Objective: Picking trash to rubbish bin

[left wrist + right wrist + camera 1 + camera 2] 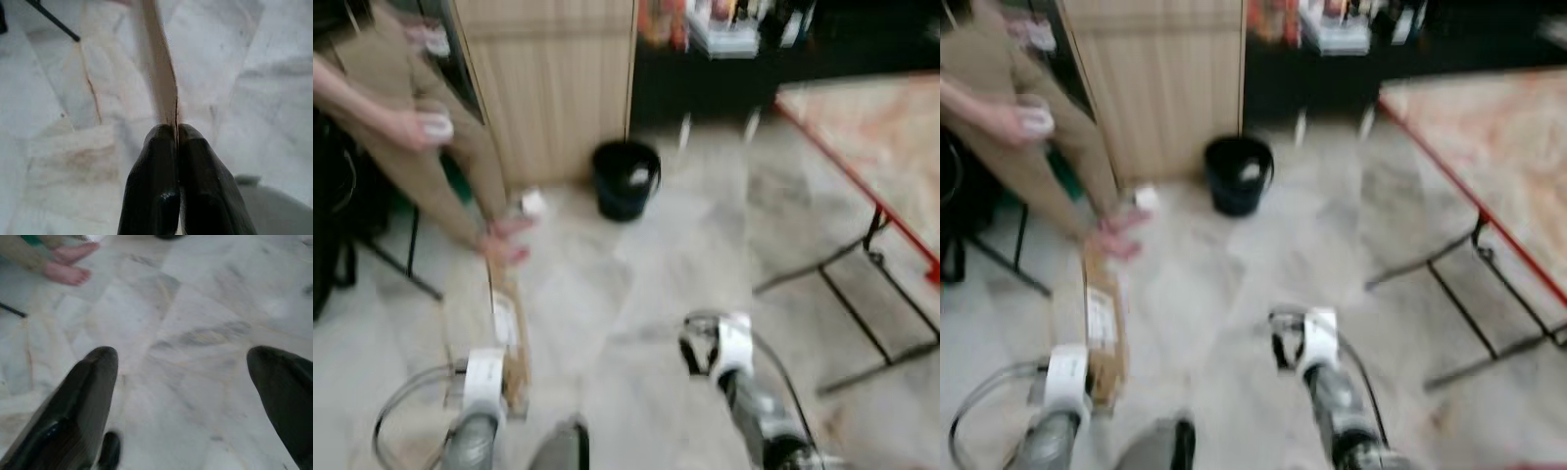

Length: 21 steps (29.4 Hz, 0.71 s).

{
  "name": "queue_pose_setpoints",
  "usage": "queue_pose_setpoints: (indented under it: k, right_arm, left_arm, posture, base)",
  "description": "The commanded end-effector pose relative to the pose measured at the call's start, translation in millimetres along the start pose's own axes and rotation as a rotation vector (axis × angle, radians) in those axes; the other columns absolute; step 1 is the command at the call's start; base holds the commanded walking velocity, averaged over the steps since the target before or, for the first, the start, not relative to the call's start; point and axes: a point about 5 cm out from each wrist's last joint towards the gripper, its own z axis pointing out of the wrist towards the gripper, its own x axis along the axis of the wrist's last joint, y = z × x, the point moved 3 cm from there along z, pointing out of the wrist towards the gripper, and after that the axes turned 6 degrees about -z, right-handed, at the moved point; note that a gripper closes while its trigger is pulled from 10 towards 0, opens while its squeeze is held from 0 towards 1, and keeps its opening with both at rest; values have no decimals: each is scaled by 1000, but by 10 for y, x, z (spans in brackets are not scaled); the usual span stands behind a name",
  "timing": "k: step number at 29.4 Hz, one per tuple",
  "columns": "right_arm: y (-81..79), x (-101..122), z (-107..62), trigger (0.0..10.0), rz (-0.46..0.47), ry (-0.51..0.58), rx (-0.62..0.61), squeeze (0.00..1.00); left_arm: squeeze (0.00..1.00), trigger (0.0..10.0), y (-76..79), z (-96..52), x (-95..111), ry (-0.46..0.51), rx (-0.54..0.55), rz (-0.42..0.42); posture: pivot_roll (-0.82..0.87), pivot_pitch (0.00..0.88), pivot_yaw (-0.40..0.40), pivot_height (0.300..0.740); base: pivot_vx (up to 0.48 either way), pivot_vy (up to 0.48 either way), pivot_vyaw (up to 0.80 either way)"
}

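My left gripper (pixel 176 129) is shut on a flat piece of brown cardboard (pixel 164 83), which the left wrist view shows edge on. In the head views the cardboard (pixel 506 338) sticks forward from my left arm, low over the floor. My right gripper (pixel 183 357) is open with nothing between its fingers, held above bare marble floor (pixel 700 345). A black rubbish bin (pixel 625 178) stands ahead by the wooden cabinet, with something white inside. A small white crumpled piece (pixel 532 203) lies on the floor left of the bin.
A barefoot person in khaki trousers (pixel 421 147) stands at the left, feet (pixel 507 240) close to the cardboard's far end. A red-edged folding table (pixel 862 176) with black legs takes up the right. A wooden cabinet (pixel 558 78) is behind the bin. The views are blurred.
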Motion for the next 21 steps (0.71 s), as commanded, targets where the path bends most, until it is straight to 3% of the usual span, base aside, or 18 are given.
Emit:
queue_pose_setpoints:
  k: [1,10,21]
  right_arm:
    - [119,-308,-96,10000,-1,-110,-45,0]
    - [228,-778,-297,10000,19,-260,-99,0]
    - [250,-926,-376,10000,44,-293,-131,0]
  left_arm:
    - [0,10000,-23,13,23,4,19,-10]
    - [0,10000,-157,-145,-376,-120,69,-11]
    - [0,10000,-203,-243,-578,-188,86,-6]
  posture:
    - [75,198,-88,740]
    - [72,201,-85,740]
    - [90,207,-69,740]
  base:
    - [458,0,0]
    - [458,0,0]
    - [441,0,0]
